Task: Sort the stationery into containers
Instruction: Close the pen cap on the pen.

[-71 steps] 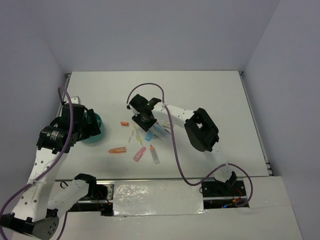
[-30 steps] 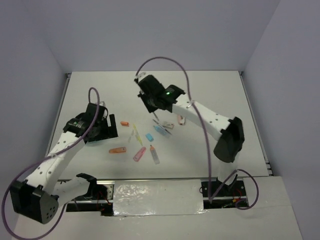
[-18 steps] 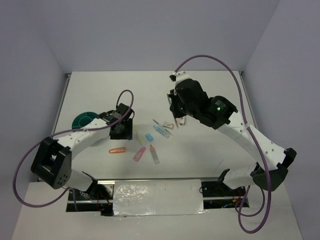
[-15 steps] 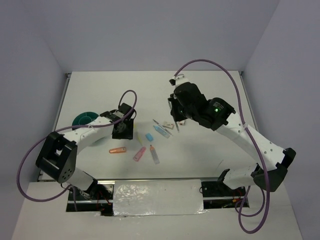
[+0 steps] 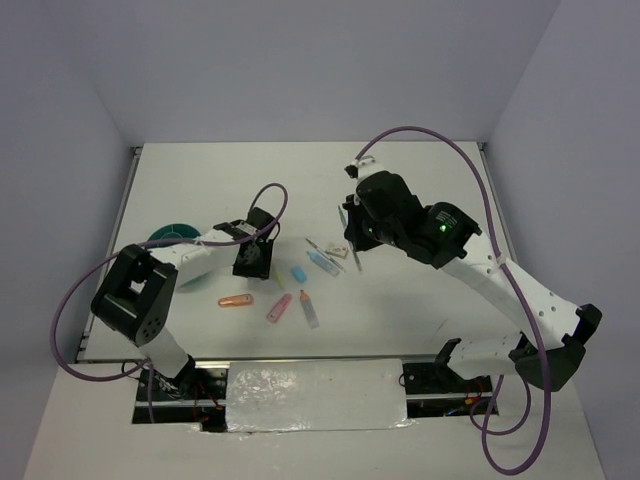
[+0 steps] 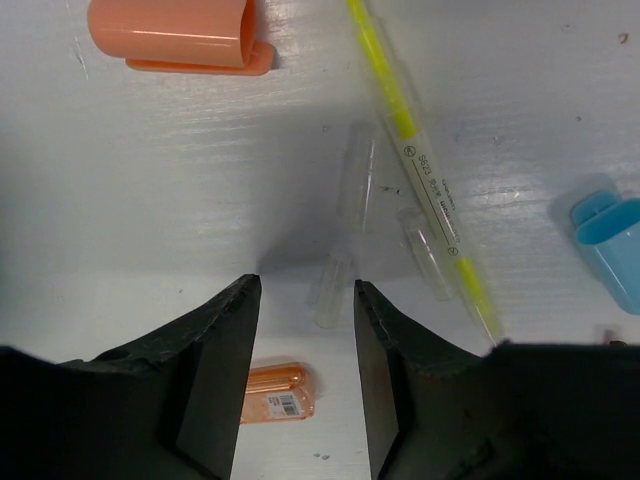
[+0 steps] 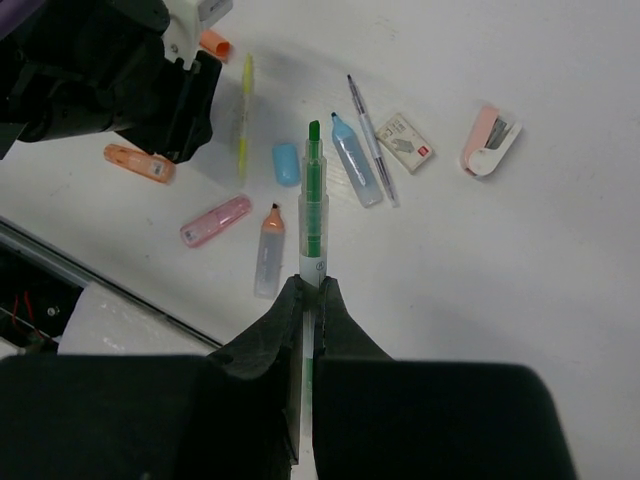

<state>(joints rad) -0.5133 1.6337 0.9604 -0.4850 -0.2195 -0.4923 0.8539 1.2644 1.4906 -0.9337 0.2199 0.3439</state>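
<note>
Back from the teal bowl, open left fingers straddle a clear pen — next pick — right fingers still clamping a green pen.

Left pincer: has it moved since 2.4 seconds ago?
Yes. The left pincer swung rightward: it was left of the orange marker, over the teal bowl, and now hangs just right of that marker.

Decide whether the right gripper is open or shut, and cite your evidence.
Shut: the right wrist view shows the right gripper pinching the green pen, no gap beside its barrel.
</note>
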